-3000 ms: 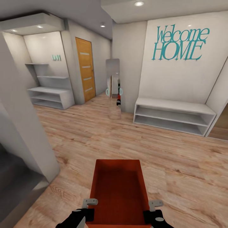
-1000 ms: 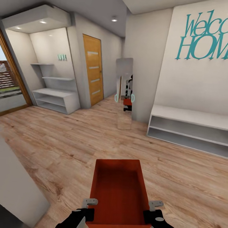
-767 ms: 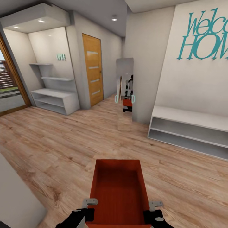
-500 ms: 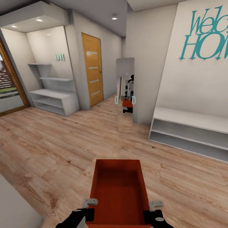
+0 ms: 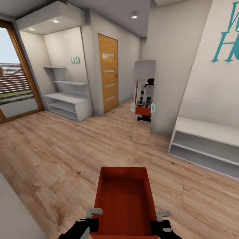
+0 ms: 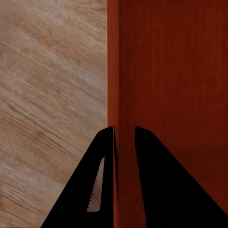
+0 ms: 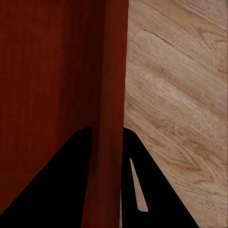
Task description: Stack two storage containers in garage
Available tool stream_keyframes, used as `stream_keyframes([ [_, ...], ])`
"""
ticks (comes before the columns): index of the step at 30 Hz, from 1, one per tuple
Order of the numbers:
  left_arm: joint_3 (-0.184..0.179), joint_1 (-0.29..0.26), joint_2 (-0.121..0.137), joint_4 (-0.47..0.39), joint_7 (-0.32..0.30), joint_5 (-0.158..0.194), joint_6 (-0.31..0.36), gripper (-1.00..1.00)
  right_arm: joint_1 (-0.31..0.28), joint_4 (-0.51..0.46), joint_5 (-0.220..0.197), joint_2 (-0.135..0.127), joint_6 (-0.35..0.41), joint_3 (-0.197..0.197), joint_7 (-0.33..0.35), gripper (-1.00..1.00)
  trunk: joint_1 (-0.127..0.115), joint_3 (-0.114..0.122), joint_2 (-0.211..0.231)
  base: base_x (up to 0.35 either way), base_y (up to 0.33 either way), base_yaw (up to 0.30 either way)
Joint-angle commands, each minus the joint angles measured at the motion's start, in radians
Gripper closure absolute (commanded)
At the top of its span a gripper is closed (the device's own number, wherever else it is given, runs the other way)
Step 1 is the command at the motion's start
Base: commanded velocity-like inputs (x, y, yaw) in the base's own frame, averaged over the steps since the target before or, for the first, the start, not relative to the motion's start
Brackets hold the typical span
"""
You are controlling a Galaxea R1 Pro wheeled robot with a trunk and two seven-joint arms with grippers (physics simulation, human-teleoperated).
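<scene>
Low in the head view, an orange-red rectangular lidless storage container [image 5: 124, 202] is carried between both arms, above the light wood-plank floor [image 5: 59, 156]. Left pincer [image 5: 94, 212] clamps the container's left wall near its near end; left wrist view shows its two black fingers [image 6: 102, 180] pinched on either side of the thin red wall [image 6: 124, 95]. Right pincer [image 5: 162, 215] clamps the right wall the same way, one finger [image 7: 135, 190] outside, the other inside. Container sits level, open side up, ribbed interior showing, nothing inside. Ahead: honey-wood door with frosted strips [image 5: 109, 73], shut; tall narrow mirror [image 5: 143, 99] leaning on the wall corner, robot reflected in it; white low shelf unit [image 5: 68, 104] to the left of the door; white two-tier shoe shelf [image 5: 205, 146] on the right; teal wall lettering [image 5: 227, 36] cut off by the frame edge; glass patio door [image 5: 16, 73] far left.
</scene>
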Motion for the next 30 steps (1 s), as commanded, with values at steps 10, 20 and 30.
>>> stream_keyframes([
  [10, -0.001, -0.001, -0.001, -0.005, 0.01, -0.015, -0.007, 1.0, -0.001, 0.01, -0.025, 0.0, -0.005, 0.0, -0.015, 1.0, 0.001, -0.001, 0.0, 0.32, 0.0, 0.265],
  [20, -0.002, -0.001, -0.001, -0.005, 0.01, -0.015, -0.007, 1.0, -0.001, 0.01, -0.025, -0.001, -0.005, 0.0, -0.015, 1.0, 0.001, -0.001, 0.0, 0.32, 0.0, 0.263],
  [30, -0.002, -0.001, -0.001, -0.005, 0.01, -0.015, -0.007, 1.0, -0.001, 0.01, -0.025, -0.001, -0.005, 0.0, -0.015, 1.0, 0.001, -0.001, 0.0, 0.32, 0.0, 0.117],
])
